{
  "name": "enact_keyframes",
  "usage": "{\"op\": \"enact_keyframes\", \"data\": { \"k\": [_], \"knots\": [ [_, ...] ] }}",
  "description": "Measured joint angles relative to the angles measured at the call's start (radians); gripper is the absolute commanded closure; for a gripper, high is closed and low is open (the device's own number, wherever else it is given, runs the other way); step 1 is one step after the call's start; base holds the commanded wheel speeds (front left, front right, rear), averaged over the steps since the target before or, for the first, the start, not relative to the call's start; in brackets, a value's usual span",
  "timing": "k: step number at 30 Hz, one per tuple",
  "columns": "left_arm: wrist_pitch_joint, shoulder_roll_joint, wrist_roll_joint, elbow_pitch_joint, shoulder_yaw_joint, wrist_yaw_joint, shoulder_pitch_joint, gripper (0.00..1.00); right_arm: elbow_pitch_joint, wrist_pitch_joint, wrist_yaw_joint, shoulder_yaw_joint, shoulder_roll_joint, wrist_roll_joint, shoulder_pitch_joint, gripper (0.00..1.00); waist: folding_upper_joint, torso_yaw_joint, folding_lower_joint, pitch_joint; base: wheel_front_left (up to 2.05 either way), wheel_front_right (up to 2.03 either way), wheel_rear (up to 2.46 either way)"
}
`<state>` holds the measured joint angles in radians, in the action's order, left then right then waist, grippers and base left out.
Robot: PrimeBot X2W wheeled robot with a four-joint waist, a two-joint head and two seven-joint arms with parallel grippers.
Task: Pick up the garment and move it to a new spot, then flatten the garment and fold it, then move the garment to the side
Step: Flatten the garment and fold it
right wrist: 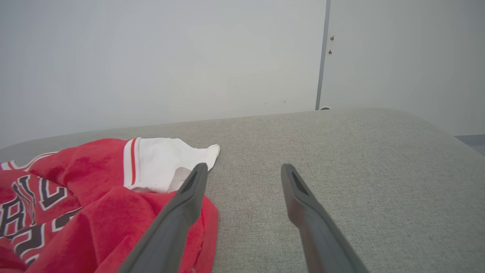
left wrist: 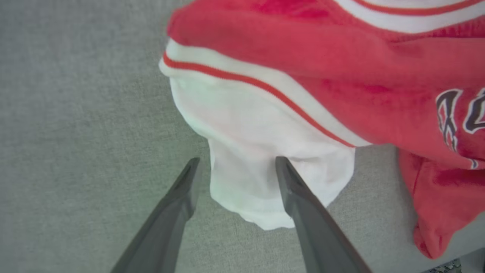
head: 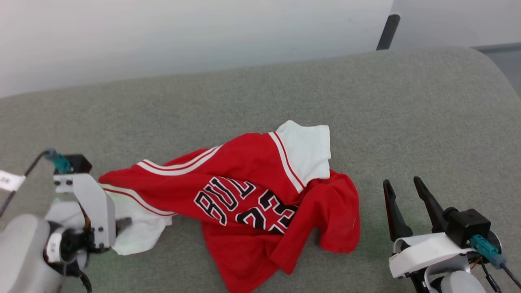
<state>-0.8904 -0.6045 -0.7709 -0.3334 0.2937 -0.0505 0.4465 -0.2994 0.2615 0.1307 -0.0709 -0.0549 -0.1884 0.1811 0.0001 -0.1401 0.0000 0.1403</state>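
Observation:
The garment (head: pixel 252 191), a red shirt with white sleeves and black lettering, lies crumpled on the middle of the grey padded surface (head: pixel 407 101). One white sleeve (left wrist: pixel 257 151) points toward my left gripper (left wrist: pixel 238 161). That gripper is open, its right finger over the sleeve's end and its left finger off the sleeve's left edge; the sleeve's end lies loose on the surface. In the head view the left gripper (head: pixel 122 223) sits at the garment's left edge, mostly hidden by its own wrist. My right gripper (head: pixel 401 182) is open and empty, just right of the garment's red hem (right wrist: pixel 113 220). The other white sleeve (right wrist: pixel 163 163) lies beyond the right gripper's (right wrist: pixel 245 167) left finger.
The grey surface stretches well beyond the garment to the back and right, and its right end curves down. A pale wall (head: pixel 163 32) stands behind it. A dark post (head: pixel 387 32) rises at the back right.

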Motion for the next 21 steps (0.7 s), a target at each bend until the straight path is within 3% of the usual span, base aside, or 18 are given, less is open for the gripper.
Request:
{"op": "enact_keyframes", "data": {
  "k": [6, 8, 21],
  "knots": [
    [0.003, 0.01, -0.026, -0.036, -0.013, -0.013, -0.028, 0.0, 0.011, 0.0, 0.0, -0.001, 0.0, -0.005, 0.015, 0.0, 0.0, -0.016, 0.0, 0.033, 0.0, 0.0, 0.0],
    [0.001, 0.017, -0.046, -0.052, -0.026, -0.017, -0.027, 1.0, 0.012, 0.001, 0.0, 0.001, 0.0, -0.01, 0.017, 0.0, 0.0, -0.023, 0.0, 0.042, 0.0, 0.0, 0.0],
    [-0.041, -0.029, -0.046, -0.051, -0.017, 0.008, 0.013, 1.0, 0.016, 0.002, 0.0, 0.013, 0.001, -0.012, 0.022, 0.0, 0.0, -0.031, 0.0, 0.059, 0.0, 0.0, 0.0]
  ]
}}
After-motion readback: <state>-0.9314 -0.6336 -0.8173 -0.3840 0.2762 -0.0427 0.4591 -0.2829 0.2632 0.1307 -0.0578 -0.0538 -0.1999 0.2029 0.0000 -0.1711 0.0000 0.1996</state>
